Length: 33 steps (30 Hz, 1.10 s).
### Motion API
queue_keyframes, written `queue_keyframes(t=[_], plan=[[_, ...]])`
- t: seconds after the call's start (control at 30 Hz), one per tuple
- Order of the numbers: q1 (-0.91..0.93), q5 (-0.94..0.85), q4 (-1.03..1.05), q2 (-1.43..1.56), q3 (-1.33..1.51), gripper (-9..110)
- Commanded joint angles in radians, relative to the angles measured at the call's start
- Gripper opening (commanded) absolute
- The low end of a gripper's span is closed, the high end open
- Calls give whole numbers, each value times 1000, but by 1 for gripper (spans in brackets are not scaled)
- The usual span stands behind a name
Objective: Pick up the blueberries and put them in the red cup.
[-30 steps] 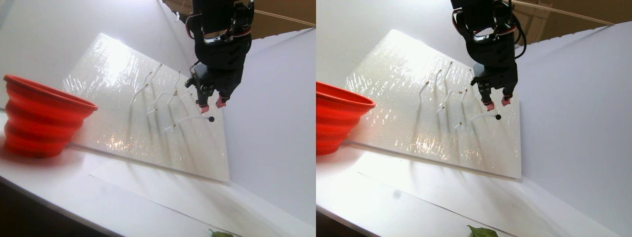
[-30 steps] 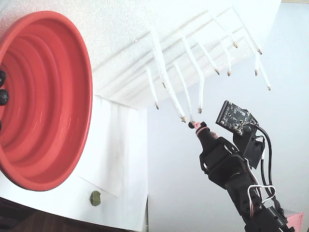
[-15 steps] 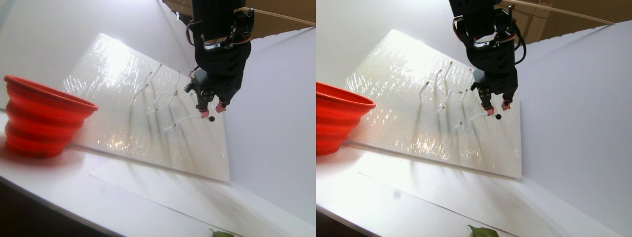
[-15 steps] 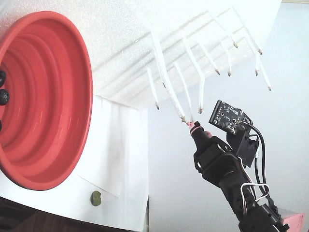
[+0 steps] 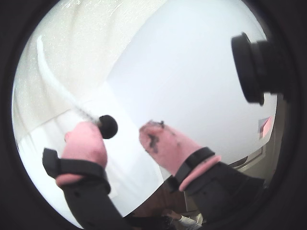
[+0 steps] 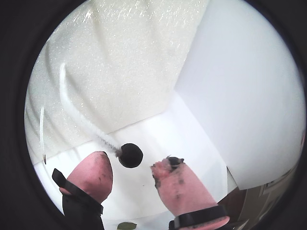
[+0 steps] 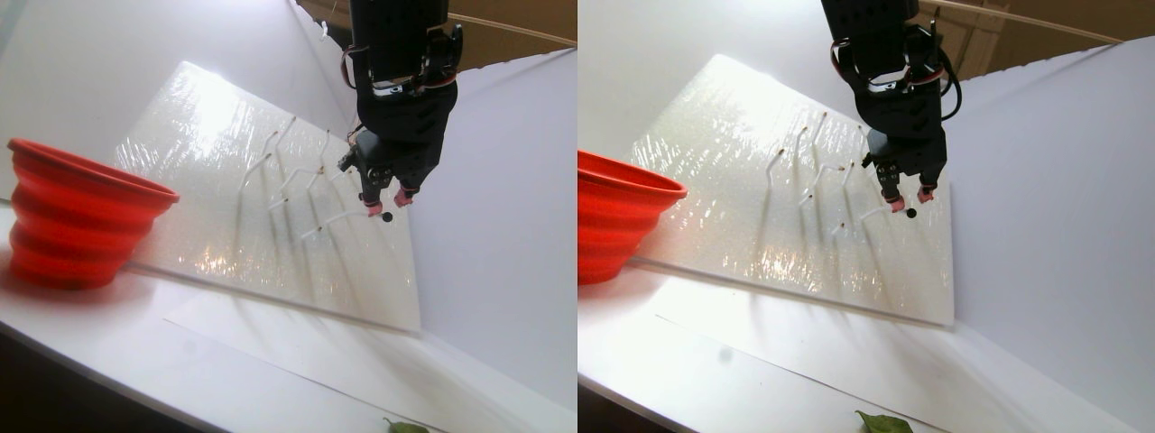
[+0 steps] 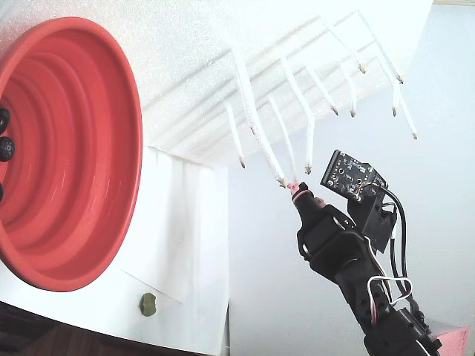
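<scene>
- In a wrist view, the gripper (image 5: 123,134) enters from the bottom edge, its two pink-tipped fingers (image 5: 86,143) spread apart with a clear gap between them.
- One berry (image 5: 108,126) sits at the end of a thin white stem (image 5: 53,81), just beside the inner edge of the left finger; whether it touches that pad cannot be told. The right finger is apart from it. The jaws hold nothing.
- In a wrist view, the same berry (image 6: 130,155) lies in the gap at fingertip level, closer to the left finger (image 6: 93,175), with the stem (image 6: 76,115) running to the upper left across the white foam board (image 6: 139,62).
- In the stereo pair view, the gripper (image 7: 385,205) hangs at centre right of the left half, tips just above the berry (image 7: 386,217), which sits at the lower right end of the cluster of stems on the tilted board (image 7: 207,180).
- The cup (image 7: 72,216) stands at the far left of that half, well apart from the gripper.
- In the fixed view, the cup (image 8: 111,111) fills the left side, rings showing; dark berries (image 8: 6,147) lie inside at the left edge.
- A small green lump (image 8: 148,304) sits at lower left, below the cup.
</scene>
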Motion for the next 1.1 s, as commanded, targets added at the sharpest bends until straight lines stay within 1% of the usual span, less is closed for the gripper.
queue_keyframes(t=[0.0,1.07], plan=[[51,-11,-32,31,-114,17],[54,-31,-26,-40,-183,18]])
